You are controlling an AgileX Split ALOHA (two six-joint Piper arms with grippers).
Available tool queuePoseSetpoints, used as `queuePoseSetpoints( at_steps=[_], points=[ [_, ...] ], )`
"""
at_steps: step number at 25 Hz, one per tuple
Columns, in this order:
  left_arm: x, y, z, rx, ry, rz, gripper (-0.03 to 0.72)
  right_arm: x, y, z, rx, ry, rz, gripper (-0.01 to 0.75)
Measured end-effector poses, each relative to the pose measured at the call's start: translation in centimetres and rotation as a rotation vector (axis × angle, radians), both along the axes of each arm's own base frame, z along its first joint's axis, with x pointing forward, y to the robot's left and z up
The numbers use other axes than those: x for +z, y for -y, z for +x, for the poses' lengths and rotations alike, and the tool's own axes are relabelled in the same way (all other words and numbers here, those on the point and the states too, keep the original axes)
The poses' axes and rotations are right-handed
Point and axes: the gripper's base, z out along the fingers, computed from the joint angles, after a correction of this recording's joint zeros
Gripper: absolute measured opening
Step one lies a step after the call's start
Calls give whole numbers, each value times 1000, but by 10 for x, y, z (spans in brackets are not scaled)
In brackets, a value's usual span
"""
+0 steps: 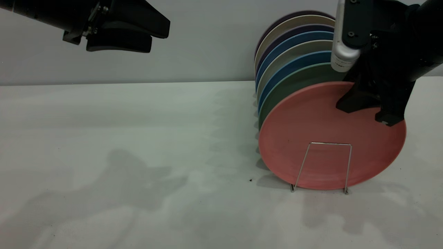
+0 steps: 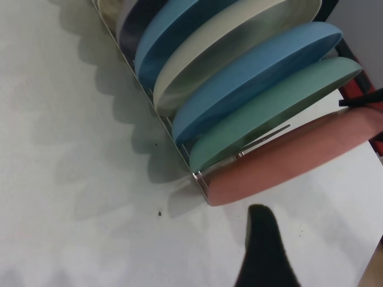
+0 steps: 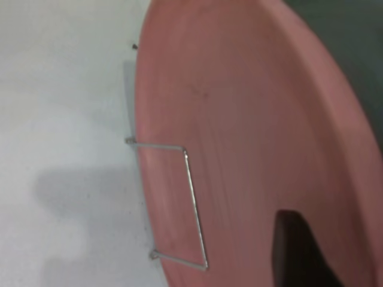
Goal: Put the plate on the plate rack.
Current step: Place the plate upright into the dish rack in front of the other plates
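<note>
The salmon-pink plate [image 1: 311, 131] stands upright on edge in the front slot of the silver wire plate rack [image 1: 328, 143], with a gap between it and the teal-green plate [image 1: 294, 86]. My right gripper [image 1: 365, 116] is at the pink plate's upper right rim, with its fingers spread apart. In the right wrist view one dark finger [image 3: 296, 251] lies over the plate's face [image 3: 239, 119], beside the rack's front loop [image 3: 194, 203]. The left wrist view shows the plate [image 2: 287, 161] edge-on at the rack's end [image 2: 197, 176]. My left gripper [image 1: 157, 36] hangs high at the far left, away from the rack.
Behind the pink plate the rack holds a row of several upright plates: teal-green [image 2: 269, 119], blue [image 2: 251, 84], cream [image 2: 221, 48] and others. The white table [image 1: 138, 155] stretches left of the rack. A grey wall stands behind.
</note>
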Motion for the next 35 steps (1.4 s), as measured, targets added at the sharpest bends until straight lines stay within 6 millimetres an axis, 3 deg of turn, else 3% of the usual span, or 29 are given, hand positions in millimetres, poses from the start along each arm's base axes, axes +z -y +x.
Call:
queuePoseSetpoints(
  at_steps=[5, 9, 28, 32, 35],
  points=[
    [0, 0, 0, 0, 0, 0, 518, 1, 1, 1, -28, 6, 9, 477],
    [0, 0, 0, 0, 0, 0, 518, 4, 2, 2, -63, 22, 21, 552],
    [3, -4, -1, -10, 5, -4, 518, 50, 3, -11, -112, 93, 133, 562],
    [27, -7, -10, -11, 91, 22, 518, 77, 3, -23, -130, 117, 207, 531],
    [57, -11, -22, -4, 202, 49, 518, 97, 4, -36, -199, 98, 317, 509]
  ],
)
